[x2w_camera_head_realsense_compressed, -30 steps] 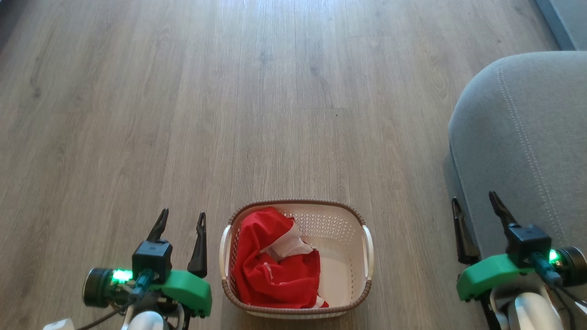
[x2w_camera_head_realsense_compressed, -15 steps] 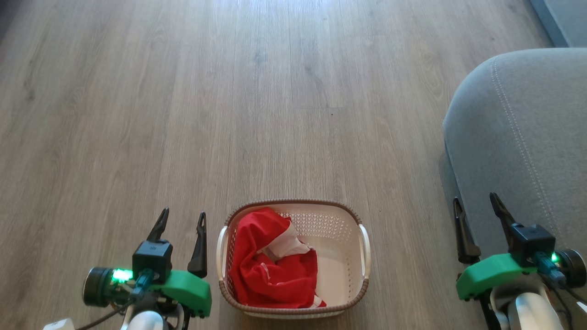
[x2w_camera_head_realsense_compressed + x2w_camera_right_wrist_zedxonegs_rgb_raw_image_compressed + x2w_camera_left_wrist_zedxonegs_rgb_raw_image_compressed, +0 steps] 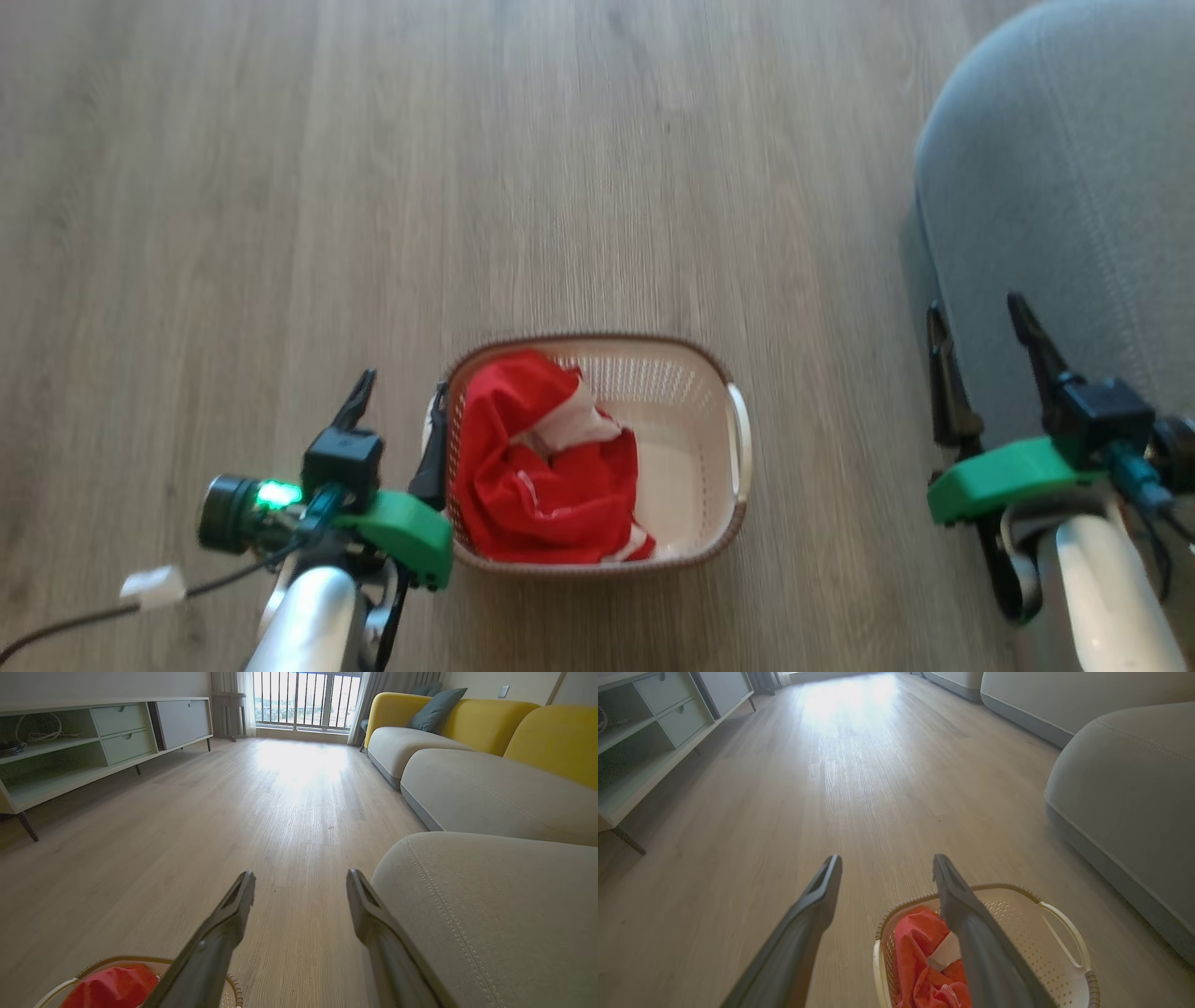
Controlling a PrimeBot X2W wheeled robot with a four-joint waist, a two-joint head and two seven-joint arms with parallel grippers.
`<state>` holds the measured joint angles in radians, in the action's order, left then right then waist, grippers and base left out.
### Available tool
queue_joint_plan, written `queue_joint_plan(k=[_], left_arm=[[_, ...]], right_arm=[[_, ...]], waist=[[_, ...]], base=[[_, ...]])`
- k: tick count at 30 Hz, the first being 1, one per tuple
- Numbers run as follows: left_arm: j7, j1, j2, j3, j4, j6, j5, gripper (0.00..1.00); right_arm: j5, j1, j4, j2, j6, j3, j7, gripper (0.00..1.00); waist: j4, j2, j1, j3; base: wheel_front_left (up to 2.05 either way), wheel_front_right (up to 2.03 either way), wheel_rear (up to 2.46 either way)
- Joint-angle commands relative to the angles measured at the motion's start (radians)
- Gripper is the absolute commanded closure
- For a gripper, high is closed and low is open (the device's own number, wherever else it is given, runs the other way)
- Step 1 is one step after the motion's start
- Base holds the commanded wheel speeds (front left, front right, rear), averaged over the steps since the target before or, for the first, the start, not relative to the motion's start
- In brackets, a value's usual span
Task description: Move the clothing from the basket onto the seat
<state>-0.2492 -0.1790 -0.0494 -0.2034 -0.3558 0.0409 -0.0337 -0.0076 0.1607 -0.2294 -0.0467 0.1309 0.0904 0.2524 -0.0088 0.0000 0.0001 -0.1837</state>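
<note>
What mattered for my next move was which side the clothing lay on. In the head view, which was somewhat blurred, the clothing [image 3: 541, 485] was heaped in the left half of the basket [image 3: 695, 439]. Its long axis ran up and down the frame along the left wall, and the right half was bare.

My left gripper [image 3: 401, 385], at the lower left, had its fingers spread and empty. Its inner finger crossed the basket's left rim in the picture, though I could not tell whether it touched. The heap lay just to the right of the fingertips and lower in the frame. In the left wrist view the red fabric sat at the bottom edge, under the right-hand finger.

My right gripper [image 3: 975, 308], also spread and empty, hung at the lower right against the seat [image 3: 1074, 187], well apart from the basket. I judged the left arm the nearer one for the pick.
</note>
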Motion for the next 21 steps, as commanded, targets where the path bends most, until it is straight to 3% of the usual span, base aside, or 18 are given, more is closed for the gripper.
queue_joint_plan(k=[1,10,21], left_arm=[[-0.013,-0.051,-0.002,0.019,0.004,-0.002,0.01,0.0],[-0.013,-0.262,-0.001,-0.053,-0.284,0.002,-0.011,0.0],[-0.013,-0.484,-0.004,-0.086,-0.678,0.028,-0.042,0.0]], right_arm=[[0.006,0.038,0.038,-0.004,0.0,-0.024,0.009,0.0],[0.023,0.134,0.083,-0.004,0.0,-0.037,0.009,0.0],[0.068,0.176,0.103,-0.004,0.0,-0.055,0.009,0.0]], waist=[[-0.016,0.0,-0.0001,-0.069],[-0.078,0.0,-0.0001,-0.24],[-0.184,0.0,-0.0001,-0.346]], base=[[0.0,0.0,0.0],[0.0,0.0,0.0],[0.0,0.0,0.0]])
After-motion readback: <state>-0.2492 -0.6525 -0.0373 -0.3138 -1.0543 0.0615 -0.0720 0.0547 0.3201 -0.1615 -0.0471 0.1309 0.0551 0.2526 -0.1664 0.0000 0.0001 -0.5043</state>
